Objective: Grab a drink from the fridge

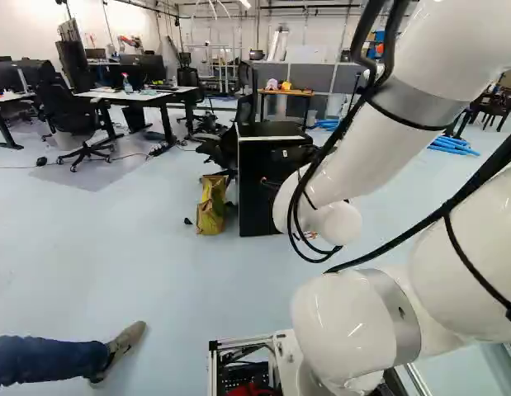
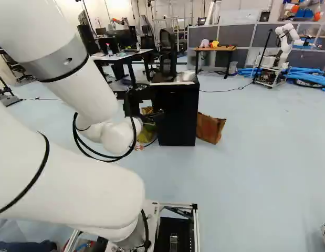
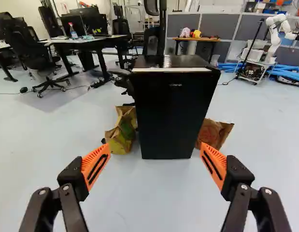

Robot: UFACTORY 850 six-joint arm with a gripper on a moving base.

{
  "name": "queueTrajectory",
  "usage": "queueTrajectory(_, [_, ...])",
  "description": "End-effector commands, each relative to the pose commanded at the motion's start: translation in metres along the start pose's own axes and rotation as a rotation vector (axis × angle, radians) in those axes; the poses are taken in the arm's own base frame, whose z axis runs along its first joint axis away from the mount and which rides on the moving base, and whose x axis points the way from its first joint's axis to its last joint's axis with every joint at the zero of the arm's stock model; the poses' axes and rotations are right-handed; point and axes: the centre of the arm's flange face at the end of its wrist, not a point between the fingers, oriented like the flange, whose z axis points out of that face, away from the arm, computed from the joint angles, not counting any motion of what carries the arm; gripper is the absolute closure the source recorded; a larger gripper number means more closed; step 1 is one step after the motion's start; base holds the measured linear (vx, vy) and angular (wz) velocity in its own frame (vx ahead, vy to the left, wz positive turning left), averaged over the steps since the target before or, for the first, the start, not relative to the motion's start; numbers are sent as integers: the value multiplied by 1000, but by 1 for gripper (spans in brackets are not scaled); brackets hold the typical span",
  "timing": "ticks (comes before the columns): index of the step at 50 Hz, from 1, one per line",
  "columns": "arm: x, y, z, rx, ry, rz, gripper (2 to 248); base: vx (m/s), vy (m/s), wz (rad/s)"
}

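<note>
My black gripper [image 2: 144, 107] shows in the right base view beyond the arm's white wrist, overlapping the fridge's side. In the wrist view the gripper [image 3: 154, 162] stands wide open, its orange pads far apart and nothing between them. Ahead of it is the small black fridge [image 3: 173, 113], its door closed, with a pale strip along the top front edge. The same fridge [image 2: 178, 118] stands on the floor in the right base view and, partly behind the arm, in the left base view. No drink can be seen; the fridge's inside is hidden.
A yellow-brown bag [image 1: 211, 205] and a brown paper bag [image 2: 209, 127] flank the fridge. A person's leg [image 1: 53, 360] reaches in beside the base. Desks [image 1: 144, 93] and office chairs stand farther back; another robot [image 2: 280, 50] is at the far right.
</note>
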Motion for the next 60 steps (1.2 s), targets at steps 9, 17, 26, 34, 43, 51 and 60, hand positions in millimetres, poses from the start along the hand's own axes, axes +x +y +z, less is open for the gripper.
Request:
queueTrajectory(9, [0,0,0,0,0,0,3,174,51,-16])
queueTrajectory(17, [0,0,0,0,0,0,3,179,53,-20])
queueTrajectory(26, [0,0,0,0,0,0,3,165,50,-21])
queueTrajectory(34, [0,0,0,0,0,0,3,151,48,-20])
queueTrajectory(43, [0,0,0,0,0,0,3,139,49,-19])
queueTrajectory(51, [0,0,0,0,0,0,3,133,50,-17])
queueTrajectory(60, [0,0,0,0,0,0,3,132,50,-17])
